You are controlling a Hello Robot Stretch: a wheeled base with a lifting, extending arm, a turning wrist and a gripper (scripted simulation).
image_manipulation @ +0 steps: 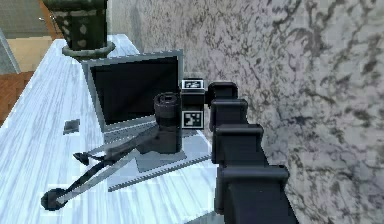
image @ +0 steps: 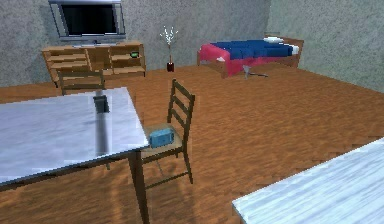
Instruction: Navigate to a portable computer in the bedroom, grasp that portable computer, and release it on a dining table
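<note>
Forward view: a dining table (image: 50, 135) with a pale grey-blue top is recorded at the left, with 1 small dark upright thing (image: 100, 103) standing on it. 2 wooden chairs are noted, 1 chair (image: 178, 120) at the table's near corner with a blue box (image: 160, 137) on its seat, and a second chair (image: 80, 78) behind the table. At the far wall a television (image: 88, 20) is seen on a wooden sideboard (image: 95, 60), a potted plant (image: 169, 42) beside it, and a bed (image: 245, 52) with blue and red covers farther right. A second pale tabletop (image: 320, 195) is cut by the lower right corner. Arm side view: the portable computer (image_manipulation: 135, 90) is found on a pale tabletop (image_manipulation: 40, 100) against a mottled grey wall (image_manipulation: 310, 80), lid raised, dark screen facing the camera. The arm (image_manipulation: 245, 170) is seen rising from the bottom edge, with 2 white marker squares (image_manipulation: 193, 117) at its far end. The gripper (image_manipulation: 64, 178) is placed in front of the computer: its dark body overlaps the screen's lower right part, and its 2 thin fingers (image_manipulation: 110, 148) slant down-left across the base and past its left edge. Contact cannot be told; the state of the jaws cannot be told; whether anything is held cannot be told. A dark pot (image_manipulation: 85, 25) and a small dark thing (image_manipulation: 72, 126) are also noted on the tabletop.
</note>
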